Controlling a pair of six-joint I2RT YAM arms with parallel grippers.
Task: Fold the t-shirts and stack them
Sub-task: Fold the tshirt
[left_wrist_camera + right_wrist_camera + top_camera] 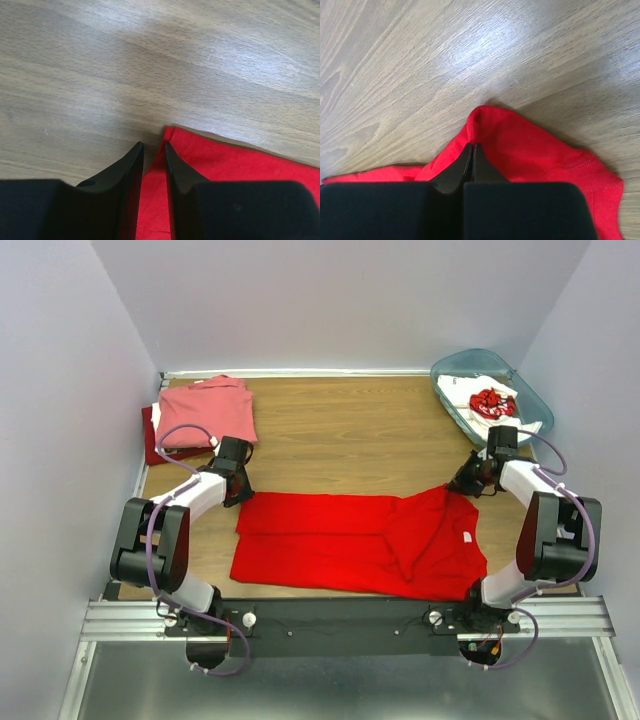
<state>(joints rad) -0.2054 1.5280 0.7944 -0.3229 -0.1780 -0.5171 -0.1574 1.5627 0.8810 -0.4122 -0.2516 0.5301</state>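
Note:
The bright red t-shirt [330,540] lies partly folded across the front middle of the table, with its white neck label [466,537] near the right end. My left gripper [238,490] sits low over the shirt's far left corner. In the left wrist view [152,146] its jaws stand a narrow gap apart, with the red cloth [225,165] lying between and under them. My right gripper [466,483] is at the far right corner. In the right wrist view [471,146] its jaws are closed on a raised pucker of the red cloth [530,150].
A folded salmon-pink shirt [205,412] lies on a darker red one [150,440] at the back left corner. A translucent teal bin [447,368] at the back right holds the white shirt with red print [490,400]. Bare wood [340,430] lies between them.

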